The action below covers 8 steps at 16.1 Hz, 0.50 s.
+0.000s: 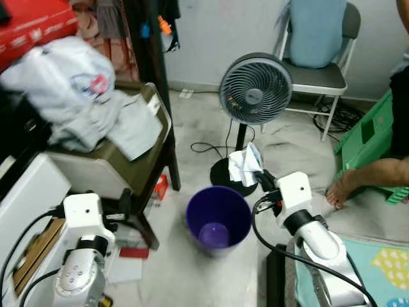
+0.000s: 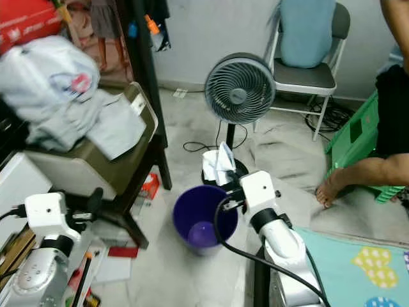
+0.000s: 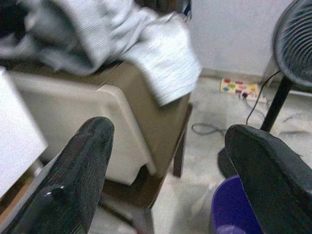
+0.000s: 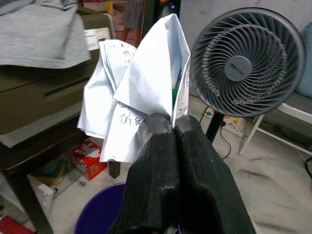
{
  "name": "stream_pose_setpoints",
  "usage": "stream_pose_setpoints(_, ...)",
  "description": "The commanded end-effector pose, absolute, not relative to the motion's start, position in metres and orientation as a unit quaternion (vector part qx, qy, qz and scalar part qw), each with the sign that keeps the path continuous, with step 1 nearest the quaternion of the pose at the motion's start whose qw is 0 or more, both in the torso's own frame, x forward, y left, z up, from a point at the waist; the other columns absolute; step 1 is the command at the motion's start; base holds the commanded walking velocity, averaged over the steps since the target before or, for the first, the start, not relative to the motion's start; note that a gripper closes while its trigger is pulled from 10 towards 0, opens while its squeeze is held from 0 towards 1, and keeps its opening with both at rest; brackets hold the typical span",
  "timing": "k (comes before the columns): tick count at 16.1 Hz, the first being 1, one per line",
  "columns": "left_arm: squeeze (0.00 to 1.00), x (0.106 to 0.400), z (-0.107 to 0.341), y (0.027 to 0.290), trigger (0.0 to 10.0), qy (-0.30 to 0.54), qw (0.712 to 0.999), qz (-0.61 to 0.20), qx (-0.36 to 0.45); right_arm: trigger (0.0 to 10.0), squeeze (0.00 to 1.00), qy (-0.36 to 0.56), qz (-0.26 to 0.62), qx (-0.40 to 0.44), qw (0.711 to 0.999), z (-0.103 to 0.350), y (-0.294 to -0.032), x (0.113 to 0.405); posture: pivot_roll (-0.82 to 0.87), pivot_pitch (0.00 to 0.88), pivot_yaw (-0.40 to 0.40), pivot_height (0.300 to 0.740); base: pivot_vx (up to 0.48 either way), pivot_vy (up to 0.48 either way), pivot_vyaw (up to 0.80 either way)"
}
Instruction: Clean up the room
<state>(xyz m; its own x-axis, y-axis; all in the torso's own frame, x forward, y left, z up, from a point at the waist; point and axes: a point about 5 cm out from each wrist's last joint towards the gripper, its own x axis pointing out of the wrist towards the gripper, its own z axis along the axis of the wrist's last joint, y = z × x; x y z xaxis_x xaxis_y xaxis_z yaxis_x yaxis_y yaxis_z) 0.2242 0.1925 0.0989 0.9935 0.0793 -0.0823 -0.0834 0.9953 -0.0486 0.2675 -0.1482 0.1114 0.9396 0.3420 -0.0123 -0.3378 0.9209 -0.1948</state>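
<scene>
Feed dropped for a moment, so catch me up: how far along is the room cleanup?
Done: nothing I can confirm; the purple bin looks empty.
In hand: the right gripper is shut on crumpled paper above the bin's far rim, not yet released.
Left: drop the paper. Litter lies on the floor beside the stand, and clothes sit piled on the storage box. The left gripper is open and holds nothing.

Bin (image 1: 218, 220) on the floor (image 1: 192, 128) before the fan (image 1: 255, 88); paper (image 1: 245, 164) above its far rim; chair (image 1: 317, 75) behind the fan
</scene>
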Motion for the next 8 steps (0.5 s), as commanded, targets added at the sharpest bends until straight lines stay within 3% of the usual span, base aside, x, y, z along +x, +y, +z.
stream_pose_setpoints(1, 0.0, 0.2237, 0.0983, 0.1868, 10.0, 0.042, 0.998, 0.029, -0.03, 10.0, 0.0, -0.007, 0.168, -0.1, 0.981, 0.1102, -0.1544, 0.266, -0.12, 0.108, -0.009, 0.74, 0.259, 0.0, 0.0)
stream_pose_setpoints(8, 0.0, 0.2245, 0.0967, 0.1881, 10.0, 0.048, 0.998, 0.038, -0.03, 10.0, 0.0, -0.007, 0.167, -0.103, 0.98, 0.1103, -0.1543, 0.2666, -0.12, 0.108, -0.009, 0.74, 0.0, 0.0, 0.0)
